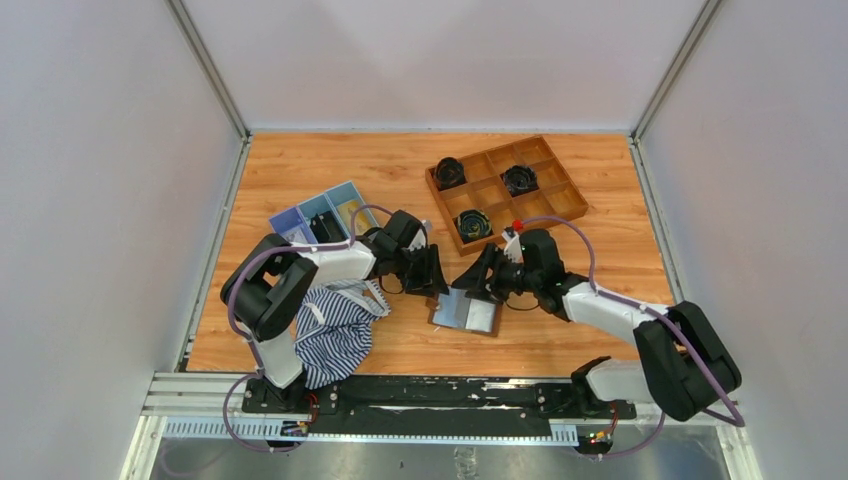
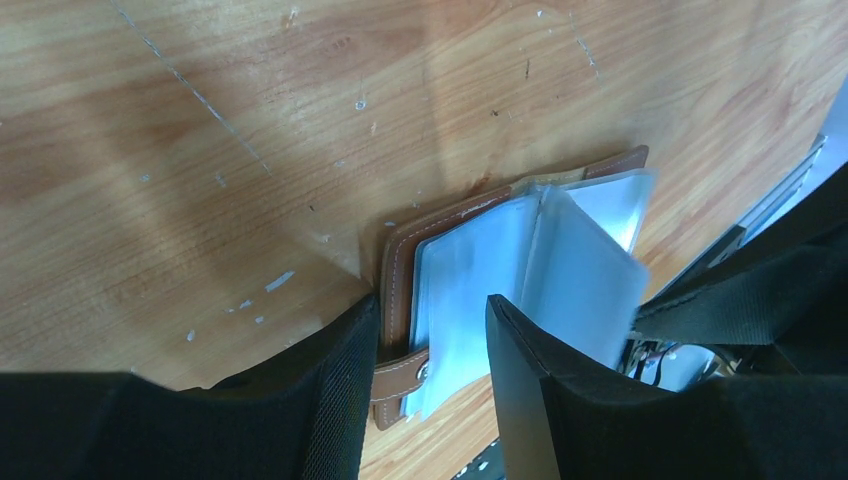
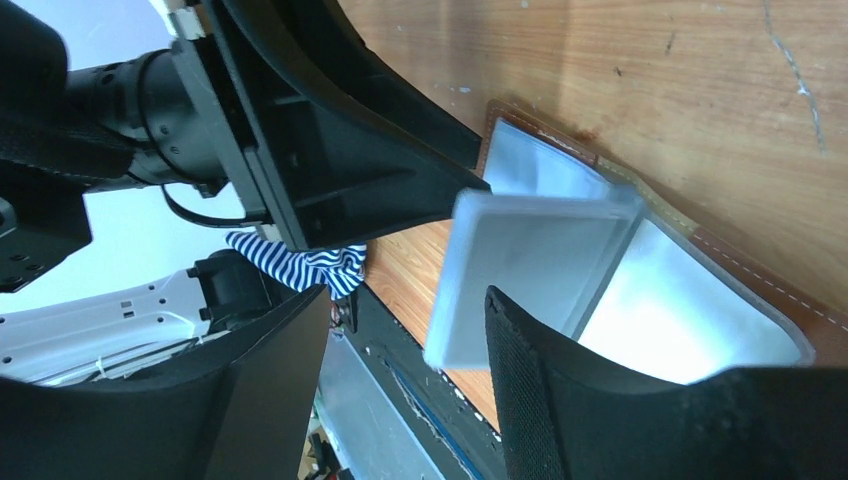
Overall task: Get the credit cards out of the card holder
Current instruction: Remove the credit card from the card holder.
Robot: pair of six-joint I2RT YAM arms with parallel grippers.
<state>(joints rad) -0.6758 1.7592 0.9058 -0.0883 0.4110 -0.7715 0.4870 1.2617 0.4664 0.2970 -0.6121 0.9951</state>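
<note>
Wooden table (image 1: 300, 170) is carrying everything. The left arm (image 1: 335, 262) is rising from its base and bending right, wrist tipped down. The right arm (image 1: 610, 308) is stretching left and low, so both are meeting near centre.

A wooden grid tray (image 1: 555, 195) is sitting at the back, just right of centre, with three dark round items (image 1: 450, 172) in its cells. A light-blue compartment tray (image 1: 288, 220) is sitting just behind the left arm. A striped cloth (image 1: 335, 335) is lying by the left base, partly under the arm.

The card holder (image 1: 465, 312) is lying open on the table, just nearer the bases than the grippers, brown cover down and sleeves up. Cards cannot be made out.

The left gripper (image 1: 432, 280) is straddling the strap (image 2: 400, 375) end, jaws spread, not pinching. The right gripper (image 1: 478, 280) is hanging over the other side, jaws spread, with one sleeve leaf (image 3: 530, 270) standing up just ahead of its fingers.
</note>
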